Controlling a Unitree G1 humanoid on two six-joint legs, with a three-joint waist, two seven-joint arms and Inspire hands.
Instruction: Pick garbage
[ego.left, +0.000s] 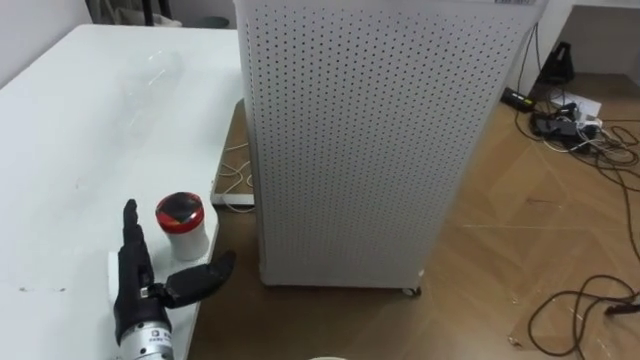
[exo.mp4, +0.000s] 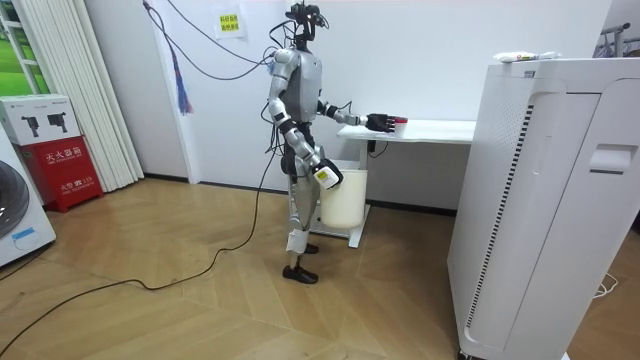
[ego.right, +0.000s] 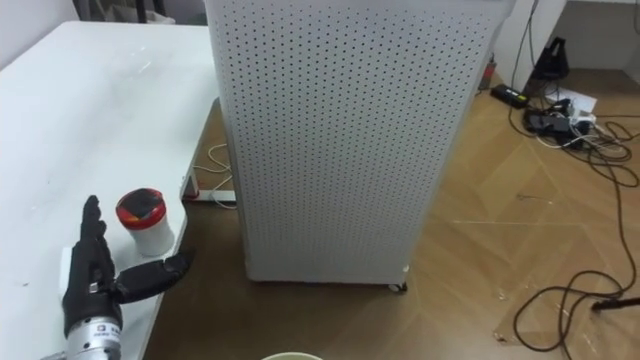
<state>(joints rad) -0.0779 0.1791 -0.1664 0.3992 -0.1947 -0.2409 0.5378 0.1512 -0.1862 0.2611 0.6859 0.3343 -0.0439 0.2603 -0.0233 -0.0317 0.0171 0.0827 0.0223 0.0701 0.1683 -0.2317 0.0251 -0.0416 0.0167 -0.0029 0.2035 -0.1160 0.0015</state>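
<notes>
Now the left hand (ego.left: 135, 285) is spreading open just beside one red-lidded jar (ego.left: 184, 225), lower left, on the surface (ego.left: 70, 150).

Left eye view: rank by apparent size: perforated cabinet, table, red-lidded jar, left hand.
1. perforated cabinet
2. table
3. left hand and red-lidded jar: the hand looks bigger, but it sits nearer the camera, so I won't rank them.

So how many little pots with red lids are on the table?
1. The red-lidded pot stands near the edge of the table, just ahead of the left hand. The perforated cabinet covers a far corner, so another might hide.
</notes>
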